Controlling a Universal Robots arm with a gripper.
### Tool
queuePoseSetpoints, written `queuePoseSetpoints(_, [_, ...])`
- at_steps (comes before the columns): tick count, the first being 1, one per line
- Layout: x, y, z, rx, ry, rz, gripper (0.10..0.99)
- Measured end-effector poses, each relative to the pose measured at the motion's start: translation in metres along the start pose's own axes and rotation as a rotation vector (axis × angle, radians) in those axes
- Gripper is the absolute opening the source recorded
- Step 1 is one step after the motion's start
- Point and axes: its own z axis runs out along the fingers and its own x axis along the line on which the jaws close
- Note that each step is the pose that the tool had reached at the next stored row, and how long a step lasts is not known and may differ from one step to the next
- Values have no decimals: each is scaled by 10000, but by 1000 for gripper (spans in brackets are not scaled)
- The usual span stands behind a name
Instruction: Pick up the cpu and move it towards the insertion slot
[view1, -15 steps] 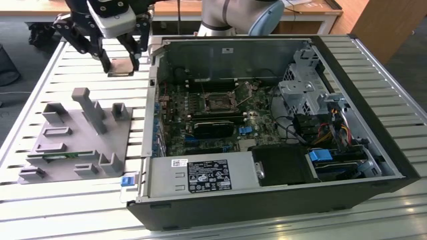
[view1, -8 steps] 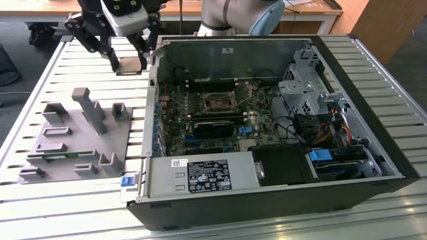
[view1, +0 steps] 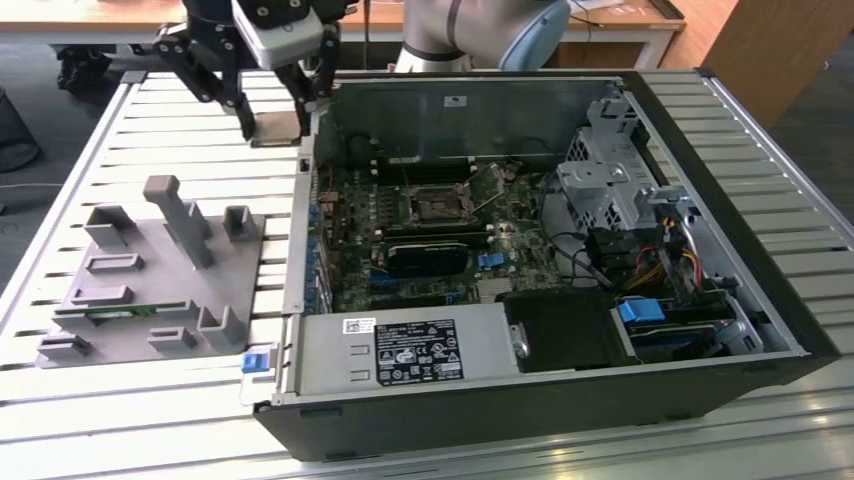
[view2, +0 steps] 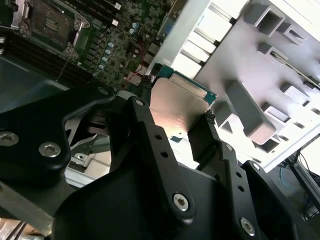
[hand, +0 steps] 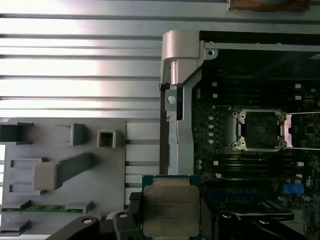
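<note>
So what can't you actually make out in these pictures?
- The cpu: its lower edge is cut off by the frame in the first wrist view; the gripper covers part of it in the second wrist view.
- The insertion slot: its contacts are too small in the exterior view.
- Green stick in the grey holder: detail too small.

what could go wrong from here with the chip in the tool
1. The flat square silvery cpu is pinched only by its edges in the black tool, so it could tilt or slip.
2. It hangs outside the open black computer case, near the case's wall; a low path might clip that wall.
3. The square black-framed insertion slot is ringed by a silvery bracket, so a skewed approach could catch on it.
</note>
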Motion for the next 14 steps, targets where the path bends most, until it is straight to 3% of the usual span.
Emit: queuePoseSetpoints(14, [-262, 97, 12, -2, -1, 0, 545])
